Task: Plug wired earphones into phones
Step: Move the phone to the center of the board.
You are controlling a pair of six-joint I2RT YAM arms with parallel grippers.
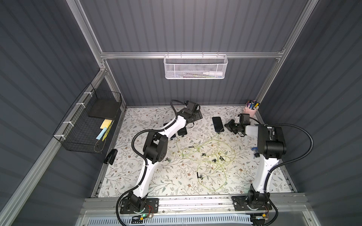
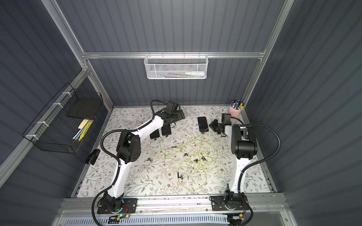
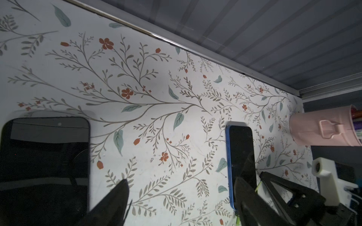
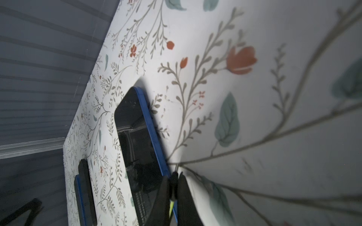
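Black phones: three; right claw pinches one earphone plug, left claw gapes empty.

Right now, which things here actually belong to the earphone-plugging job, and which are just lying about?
Part of the job:
- wired earphones, tangled mid-table
- blue-rimmed phone
- second phone
- third phone

Just lying about:
- pink pen cup
- black stapler-like tool
- white mesh basket on the back wall
- black wire basket on the side wall
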